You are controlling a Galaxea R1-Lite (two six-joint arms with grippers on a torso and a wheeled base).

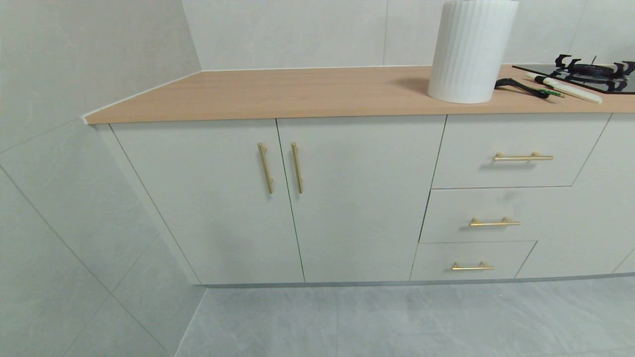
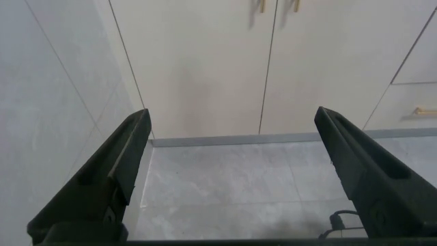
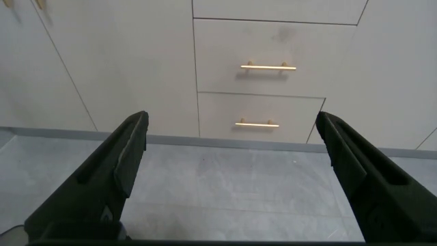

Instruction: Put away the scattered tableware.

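Several utensils lie at the right end of the wooden countertop (image 1: 278, 91): a black-handled one (image 1: 521, 87), a thin green-handled one (image 1: 549, 91) and a white-handled one (image 1: 570, 91). A tall white ribbed canister (image 1: 471, 49) stands just left of them. My left gripper (image 2: 232, 117) is open and empty, low down, facing the foot of the double cabinet doors (image 2: 273, 61). Also low, my right gripper (image 3: 232, 119) is open and empty, facing the two lower drawers (image 3: 273, 68), well below the utensils.
A black gas hob (image 1: 595, 72) sits behind the utensils at the far right. Under the counter are two doors with gold handles (image 1: 282, 167) and three drawers with gold handles (image 1: 523, 157). A tiled wall (image 1: 59, 148) closes the left side. Grey floor tiles (image 1: 397, 317) lie in front.
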